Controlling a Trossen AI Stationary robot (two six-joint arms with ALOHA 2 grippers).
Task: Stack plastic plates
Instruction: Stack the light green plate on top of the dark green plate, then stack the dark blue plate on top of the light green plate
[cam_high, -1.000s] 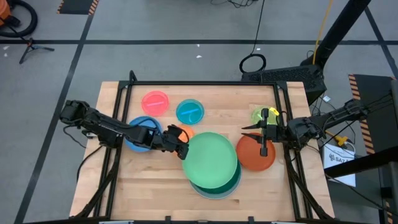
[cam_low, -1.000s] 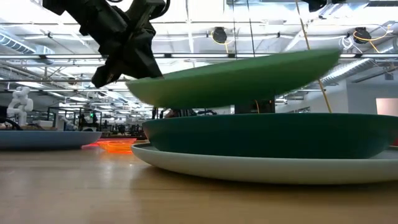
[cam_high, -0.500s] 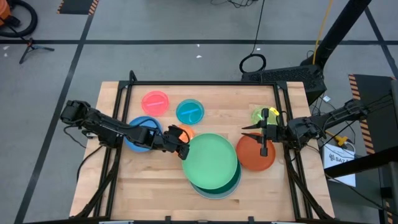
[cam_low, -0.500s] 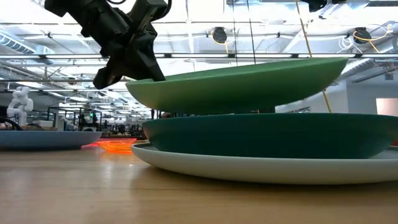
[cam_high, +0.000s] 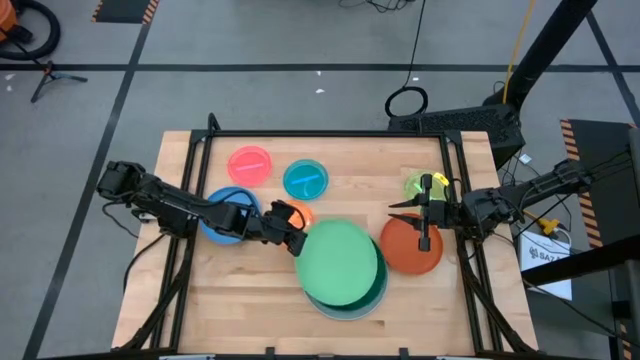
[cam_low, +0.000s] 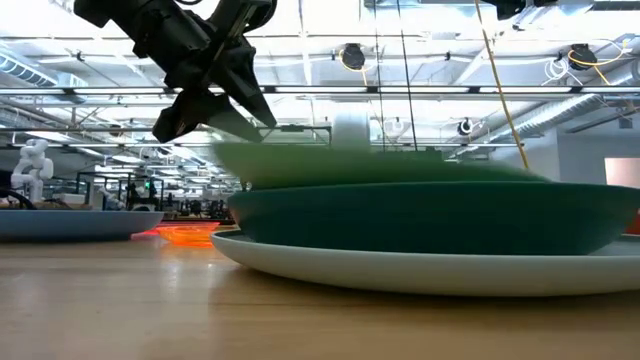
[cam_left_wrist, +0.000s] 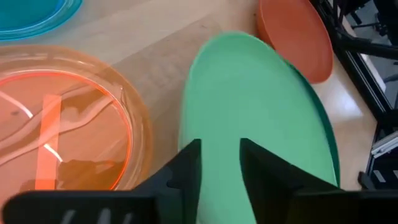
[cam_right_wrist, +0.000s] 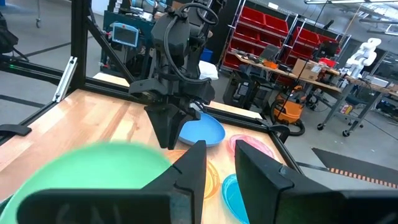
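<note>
Three large plates are stacked: light green plate (cam_high: 341, 262) on dark green plate (cam_low: 430, 215). Left gripper (cam_high: 292, 240), jaws open, sits beside the stack; six smaller plates remain around it.

One camera looks straight down on the whole worktop (cam_high: 250, 300). Another sits at worktop level, close to the stacked plates (cam_low: 430, 225). Each wrist camera looks past its own fingers; both share the light green plate (cam_left_wrist: 255, 124).
</note>
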